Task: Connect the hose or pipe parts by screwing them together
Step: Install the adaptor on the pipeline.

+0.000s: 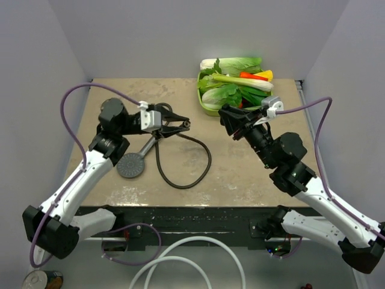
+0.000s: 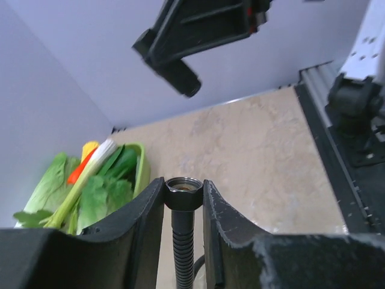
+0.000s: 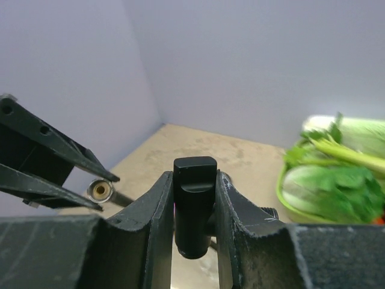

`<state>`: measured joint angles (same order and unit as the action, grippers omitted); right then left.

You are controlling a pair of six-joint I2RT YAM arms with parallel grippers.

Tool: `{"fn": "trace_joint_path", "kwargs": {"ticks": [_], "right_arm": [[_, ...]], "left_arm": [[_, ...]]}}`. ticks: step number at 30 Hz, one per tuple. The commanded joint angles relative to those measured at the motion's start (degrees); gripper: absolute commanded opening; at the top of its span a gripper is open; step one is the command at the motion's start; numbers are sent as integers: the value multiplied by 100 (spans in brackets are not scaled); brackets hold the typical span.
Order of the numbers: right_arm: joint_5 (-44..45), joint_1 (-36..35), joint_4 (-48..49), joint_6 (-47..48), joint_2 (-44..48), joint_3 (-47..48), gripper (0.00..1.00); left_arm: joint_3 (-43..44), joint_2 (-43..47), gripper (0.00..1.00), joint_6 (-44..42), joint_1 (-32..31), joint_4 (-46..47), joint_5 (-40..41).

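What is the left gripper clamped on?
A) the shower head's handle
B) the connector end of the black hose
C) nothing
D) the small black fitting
B: in the left wrist view the left gripper pinches the black hose at its connector nut, while the black fitting sits in the right gripper.
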<state>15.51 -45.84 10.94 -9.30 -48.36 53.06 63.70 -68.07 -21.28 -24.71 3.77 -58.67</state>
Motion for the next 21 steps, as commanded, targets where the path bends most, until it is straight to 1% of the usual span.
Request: {"fn": "trace_joint_path", "kwargs": {"ticks": [1, 2, 3, 4, 6, 7, 12, 14, 17, 18, 20, 21], "right_arm": [[-1865, 14, 1366, 25, -103, 363, 0], [-2050, 23, 1489, -36, -156, 389, 0], [-2234, 23, 1786, -150, -243, 398, 0], [-2515, 14, 1928, -221, -262, 424, 0], [-2824, 23, 2104, -370, -341, 512, 0], [-3199, 23, 2175, -397, -402, 600, 0], [-4028, 14, 2807, -835, -578, 697, 0], [-4422, 14, 2983, -1064, -753, 767, 0], [-4740, 14, 3413, -1389, -1034, 890, 0], [-4767, 23, 3719, -1460, -1105, 917, 0], [-4890, 14, 3941, -1635, -1394, 1022, 0], [-5091, 23, 4108, -1697, -1517, 1170, 0]], "left_arm": [[-927, 539, 0, 3443, 150, 3074, -785], [-1086, 610, 0, 3768, 177, 3442, -795], [-1271, 689, 0, 4433, 220, 4255, -777], [-1621, 786, 0, 4744, 299, 4638, -742], [-1799, 848, 0, 5350, 370, 5079, -479], [-1957, 883, 0, 5545, 440, 5264, -426], [-2344, 1121, 0, 6309, 467, 6125, 66], [-2494, 1208, 0, 6434, 467, 6311, 302], [-2661, 1331, 0, 6706, 467, 6653, 558], [-2705, 1375, 0, 6829, 467, 6898, 576], [-2793, 1507, 0, 6882, 450, 7128, 585], [-2810, 1525, 0, 6944, 449, 7259, 594]]}}
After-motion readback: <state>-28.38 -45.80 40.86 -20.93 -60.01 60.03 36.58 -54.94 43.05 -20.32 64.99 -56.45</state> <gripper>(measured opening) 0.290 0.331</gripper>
